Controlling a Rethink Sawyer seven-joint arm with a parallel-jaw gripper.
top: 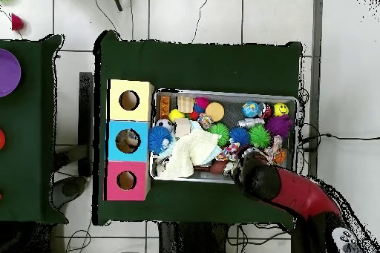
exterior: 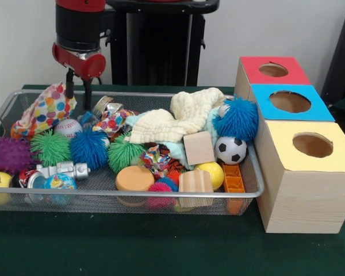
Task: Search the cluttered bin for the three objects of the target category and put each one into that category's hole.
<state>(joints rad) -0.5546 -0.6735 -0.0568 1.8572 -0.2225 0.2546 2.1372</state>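
Wooden block [exterior: 195, 182] at front rim, fingers [exterior: 70, 80] well apart.

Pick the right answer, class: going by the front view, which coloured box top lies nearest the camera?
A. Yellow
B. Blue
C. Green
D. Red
A. The yellow-topped box sits lowest and closest in the front view, with the blue-topped box behind it and the red-topped box farthest back; none has a green top.
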